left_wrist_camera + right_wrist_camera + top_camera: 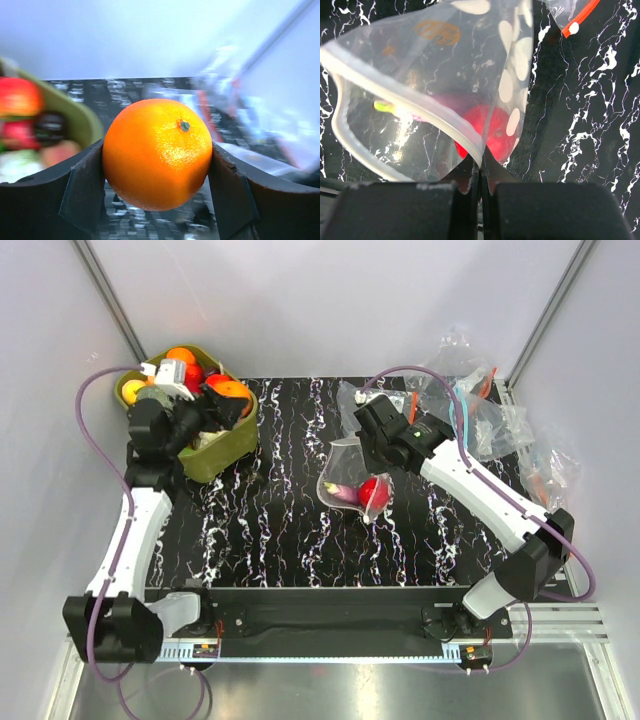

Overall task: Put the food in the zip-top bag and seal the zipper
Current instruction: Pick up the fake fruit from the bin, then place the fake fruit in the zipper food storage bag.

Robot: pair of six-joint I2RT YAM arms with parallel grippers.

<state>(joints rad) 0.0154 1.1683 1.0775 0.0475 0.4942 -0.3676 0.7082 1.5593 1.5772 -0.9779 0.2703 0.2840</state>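
Observation:
My left gripper [157,200] is shut on an orange toy fruit [157,152], held above the olive-green tub's near rim; in the top view it [228,392] shows at the tub. My right gripper [481,167] is shut on the rim of the white-dotted zip-top bag [445,75], holding its mouth open. The zipper strip [395,92] curves along that rim. Inside the bag lie a red fruit [487,132] and a purple piece [440,107]. In the top view the bag [355,485] hangs at mid-table under my right gripper [385,445].
The olive-green tub [215,455] at the back left holds several more toy fruits [185,360]. A pile of clear undotted bags [480,415] with orange and blue strips lies at the back right. The table top [280,530] is black marble-patterned.

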